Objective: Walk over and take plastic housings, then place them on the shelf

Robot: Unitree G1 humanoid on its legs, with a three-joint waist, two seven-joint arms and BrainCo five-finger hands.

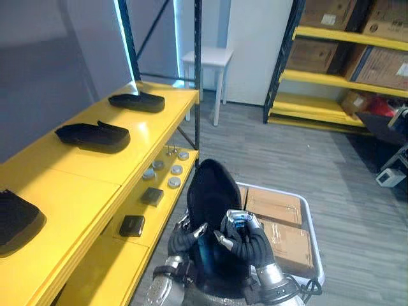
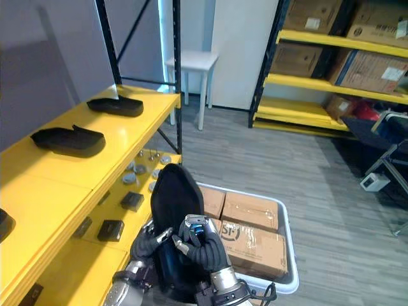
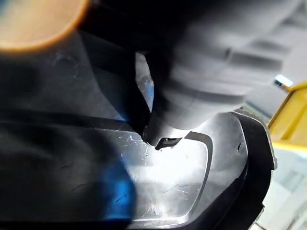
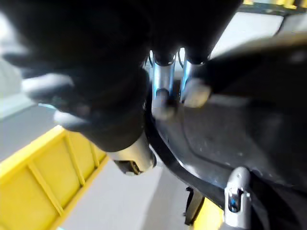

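Observation:
I hold one black plastic housing (image 1: 213,191) upright in front of me, between both hands. My left hand (image 1: 182,239) grips its lower left edge and my right hand (image 1: 245,237) curls round its lower right edge. In the left wrist view the housing's shiny inner face (image 3: 172,177) lies close under the hand. The right wrist view has silver fingers (image 4: 163,91) hooked over the housing's rim (image 4: 240,129). To my left, the yellow shelf (image 1: 146,137) carries three more black housings on its top tier: one far (image 1: 137,101), one in the middle (image 1: 95,136), one near (image 1: 16,220).
The shelf's lower tier (image 1: 137,255) holds several round metal discs (image 1: 174,171) and small black boxes (image 1: 132,225). A white bin (image 1: 309,217) with cardboard boxes (image 1: 274,207) stands just ahead of me. A white table (image 1: 207,58) and a yellow rack (image 1: 331,76) with cartons stand at the back.

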